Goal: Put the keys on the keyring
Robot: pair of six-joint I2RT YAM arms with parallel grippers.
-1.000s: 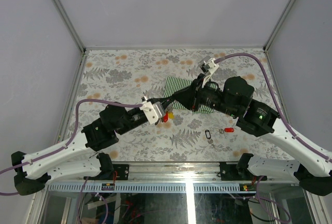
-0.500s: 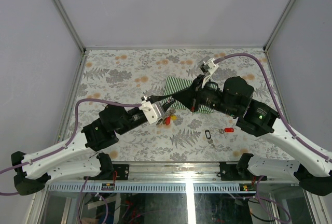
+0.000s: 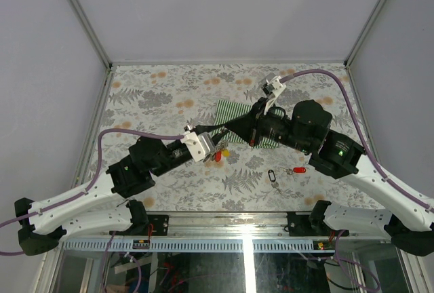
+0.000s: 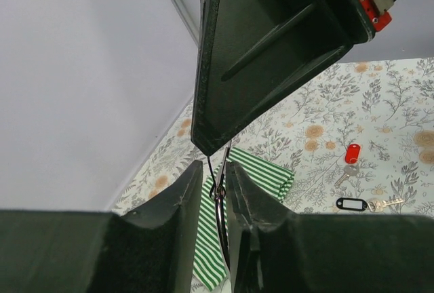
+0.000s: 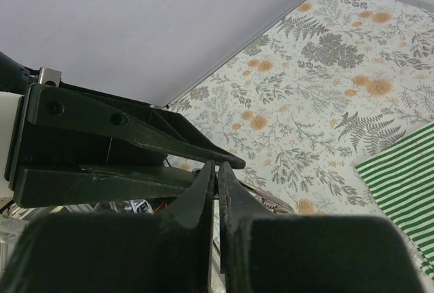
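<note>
The right gripper (image 5: 215, 171) pinches its 2 jaws shut on the thin wire of the keyring (image 4: 218, 192), which runs through the narrow gap between the slightly parted jaws of the left gripper (image 4: 214, 171), while the red-tagged key (image 4: 352, 153) and black-tagged key (image 4: 353, 203) lie on the table (image 4: 400, 123), well apart from both.

Looked out past the left gripper (image 4: 215, 171), dark fingers (image 4: 183, 198) slightly apart at the bottom. Caught the thin wire of the keyring (image 4: 218, 194) in that gap, rising to the tip of the right gripper (image 4: 206, 150) overhead. Showed beyond, on the floral table (image 4: 319, 113), a green-and-white striped cloth (image 4: 261, 174), a red-tagged key (image 4: 351, 154) and a black-tagged key (image 4: 352, 203), lying apart.
</note>
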